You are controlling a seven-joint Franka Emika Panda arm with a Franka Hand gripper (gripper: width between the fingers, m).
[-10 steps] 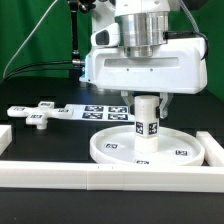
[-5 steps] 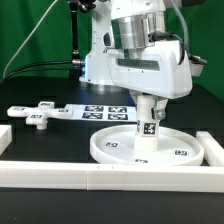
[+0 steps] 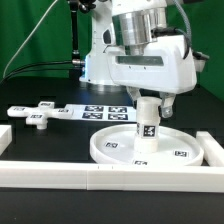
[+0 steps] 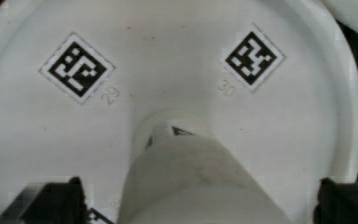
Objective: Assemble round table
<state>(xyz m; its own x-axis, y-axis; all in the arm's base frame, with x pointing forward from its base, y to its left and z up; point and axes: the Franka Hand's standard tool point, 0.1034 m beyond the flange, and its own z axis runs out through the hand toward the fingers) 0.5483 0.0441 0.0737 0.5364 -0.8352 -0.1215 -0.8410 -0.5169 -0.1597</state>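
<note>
The round disc [image 3: 105, 150] lies flat on the table, rim up. The short leg [image 3: 146, 128] stands upright at its middle, a tag facing the camera. My gripper [image 3: 147, 103] is straight above, its fingers down on either side of the leg's top. In the wrist view the leg [image 4: 202, 175] rises between the two dark fingertips [image 4: 60, 200], with a strip of white disc [image 4: 158, 60] showing on each side, so the jaws stand open around it. The cross-shaped foot [image 3: 38, 114] lies alone at the exterior view's left.
The marker board [image 3: 100, 111] lies behind the disc. White border rails run along the front [image 3: 100, 178], with short pieces at the left [image 3: 5, 135] and right [image 3: 214, 148]. A green backdrop and cables stand behind.
The hand has turned about its vertical axis over the leg, mostly in the first half second. The leg, disc and foot stay in place.
</note>
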